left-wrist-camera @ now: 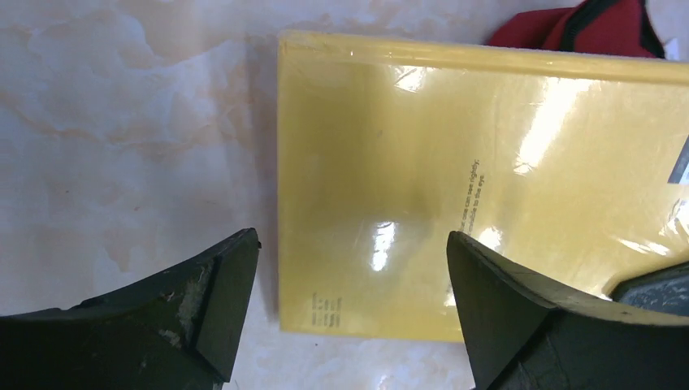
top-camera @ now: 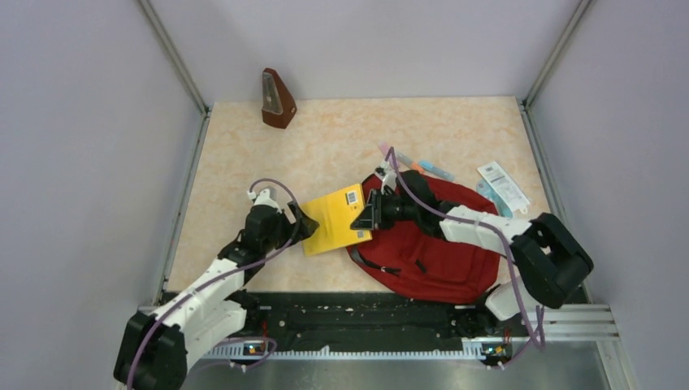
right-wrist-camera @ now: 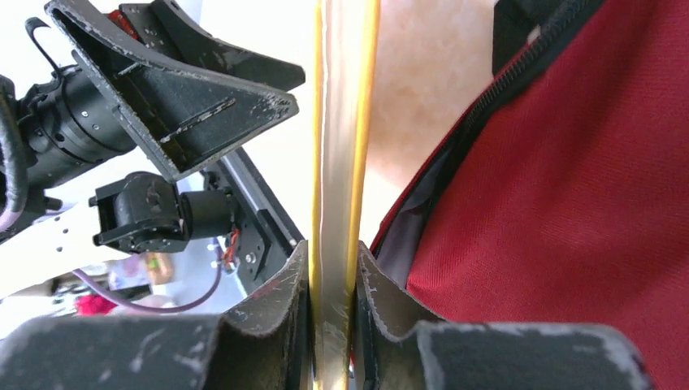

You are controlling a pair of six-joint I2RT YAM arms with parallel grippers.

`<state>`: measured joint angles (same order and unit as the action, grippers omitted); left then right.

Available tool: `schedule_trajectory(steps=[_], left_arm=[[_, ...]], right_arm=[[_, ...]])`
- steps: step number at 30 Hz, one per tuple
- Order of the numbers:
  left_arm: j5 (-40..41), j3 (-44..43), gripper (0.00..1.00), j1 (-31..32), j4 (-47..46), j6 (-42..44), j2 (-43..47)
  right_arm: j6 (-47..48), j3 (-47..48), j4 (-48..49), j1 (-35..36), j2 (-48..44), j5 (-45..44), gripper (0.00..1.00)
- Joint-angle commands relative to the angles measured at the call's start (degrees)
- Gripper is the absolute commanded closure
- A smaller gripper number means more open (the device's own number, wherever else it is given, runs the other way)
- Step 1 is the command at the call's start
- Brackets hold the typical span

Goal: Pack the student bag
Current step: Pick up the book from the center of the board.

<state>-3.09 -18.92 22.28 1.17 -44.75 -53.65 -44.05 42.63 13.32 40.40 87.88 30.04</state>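
Note:
The dark red student bag lies flat at the table's front right, its open zipper edge facing left. A yellow shrink-wrapped book is held up off the table, over the bag's left edge. My right gripper is shut on the book's right edge, and the book's edge shows pinched between its jaws. My left gripper is open at the book's left edge, with its jaws either side of the book's near corner and nothing in them.
A brown metronome stands at the far left. Pens and white packets lie beyond the bag at the right. Metal frame rails run along both sides of the table. The arm bases sit at the front edge.

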Motion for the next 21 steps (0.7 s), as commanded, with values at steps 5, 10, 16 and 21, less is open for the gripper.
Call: schedule_trajectory(steps=[5,10,16,21], left_arm=[[-3.7,-7.2,0.07,0.3,7.5,7.8,19.7],[-14.1,-8.9,0.03,0.3,3.2,8.0,29.1],[-23.9,-12.8,0.02,0.3,1.6,6.7,30.6],[-23.7,-14.2,0.02,0.3,1.4,6.6,31.5]], right_arm=[[9.9,6.5,-9.7,-3.2,-20.6,-4.6,1.0],[11.8,8.6,-8.0,-4.0,-27.5,3.1,1.0],[4.3,6.7,8.9,-4.0,-34.3,15.1,1.0],[2.4,6.0,12.1,-4.0,-36.2,18.7,1.0]])
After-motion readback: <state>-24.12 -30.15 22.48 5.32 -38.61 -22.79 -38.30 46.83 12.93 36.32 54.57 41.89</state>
